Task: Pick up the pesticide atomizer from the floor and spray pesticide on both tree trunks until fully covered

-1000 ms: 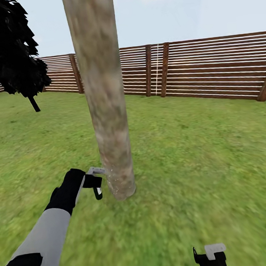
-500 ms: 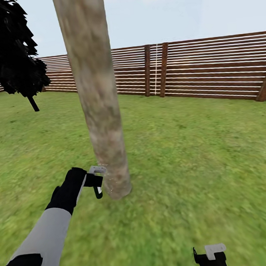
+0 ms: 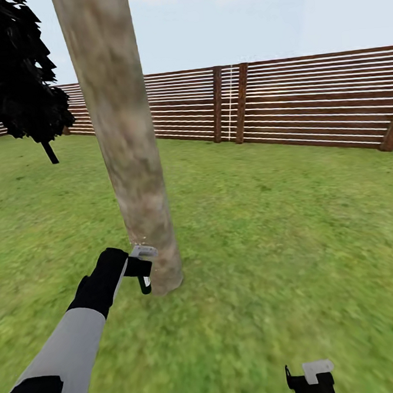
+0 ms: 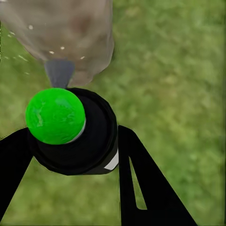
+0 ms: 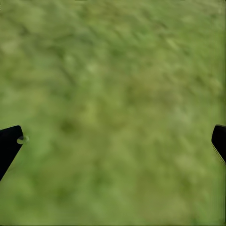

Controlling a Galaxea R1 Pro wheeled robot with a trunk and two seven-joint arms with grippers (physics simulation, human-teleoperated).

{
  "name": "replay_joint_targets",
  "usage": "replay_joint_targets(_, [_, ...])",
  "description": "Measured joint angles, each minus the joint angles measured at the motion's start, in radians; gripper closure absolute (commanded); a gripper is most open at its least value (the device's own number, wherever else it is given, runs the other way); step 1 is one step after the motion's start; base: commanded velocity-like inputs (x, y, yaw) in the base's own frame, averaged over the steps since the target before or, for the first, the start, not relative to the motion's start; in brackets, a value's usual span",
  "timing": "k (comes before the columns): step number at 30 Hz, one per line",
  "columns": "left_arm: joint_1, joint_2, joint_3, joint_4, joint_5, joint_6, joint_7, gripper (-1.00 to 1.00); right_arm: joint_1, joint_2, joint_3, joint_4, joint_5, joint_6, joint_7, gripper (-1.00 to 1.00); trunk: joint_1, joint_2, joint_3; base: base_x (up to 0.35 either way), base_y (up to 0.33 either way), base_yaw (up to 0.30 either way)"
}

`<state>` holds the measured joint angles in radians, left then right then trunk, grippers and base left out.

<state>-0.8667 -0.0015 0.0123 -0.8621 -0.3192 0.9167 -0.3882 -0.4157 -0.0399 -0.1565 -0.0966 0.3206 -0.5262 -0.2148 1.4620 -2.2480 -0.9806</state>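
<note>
One tree trunk (image 3: pixel 126 143), thick, pale and brown-mottled, rises from the lawn at centre left and leans left toward its top. My left gripper (image 3: pixel 139 267) is at the trunk's base, shut on the pesticide atomizer (image 3: pixel 143 252). In the left wrist view the atomizer (image 4: pixel 77 136) is a black body with a green round cap (image 4: pixel 55 115), held between my black fingers (image 4: pixel 141 183). Its grey nozzle (image 4: pixel 60 73) points at the trunk (image 4: pixel 61 28), where white droplets speckle the bark. My right gripper (image 3: pixel 309 379) hangs low over the grass, open and holding nothing.
A near-black conifer (image 3: pixel 15 75) stands at the far left. A brown slatted fence (image 3: pixel 307 102) closes off the lawn (image 3: pixel 294 230) behind the trunk. Grass stretches to the right and in front of the tree.
The trunk has slid left in the head view while fence and arms keep their places, so the camera has moved sideways. The trunk's base now sits right beside the held atomizer.
</note>
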Motion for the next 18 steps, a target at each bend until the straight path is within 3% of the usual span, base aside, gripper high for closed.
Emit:
replay_joint_targets(6, [-0.006,0.004,0.002,-0.001,-0.002,0.0,0.002,1.0,0.0,0.0,0.0,0.0,0.0,0.0,0.0,-1.0,0.0,0.0,0.0,0.0,-0.274,0.264])
replay_joint_targets(13, [0.002,0.003,0.005,0.0,-0.002,-0.002,0.011,1.0,0.0,-0.002,0.0,0.0,0.0,0.0,0.001,-1.0,0.0,0.0,0.0,0.0,-0.274,0.019])
replay_joint_targets(15, [0.005,0.004,0.007,0.001,-0.005,-0.003,0.037,1.0,0.0,-0.001,0.0,0.0,0.0,0.0,0.002,-1.0,0.0,0.0,0.0,0.0,-0.274,0.0])
replay_joint_targets(16, [0.006,0.007,0.007,0.002,-0.005,-0.003,0.045,1.0,0.0,-0.001,0.0,0.0,0.0,0.0,0.002,-1.0,0.0,0.0,0.0,0.0,-0.274,0.0])
replay_joint_targets(18, [0.008,0.038,0.008,0.006,-0.01,-0.007,0.057,1.0,0.0,-0.001,0.0,0.0,0.001,0.0,0.002,-1.0,0.0,0.0,0.0,0.0,-0.274,0.0])
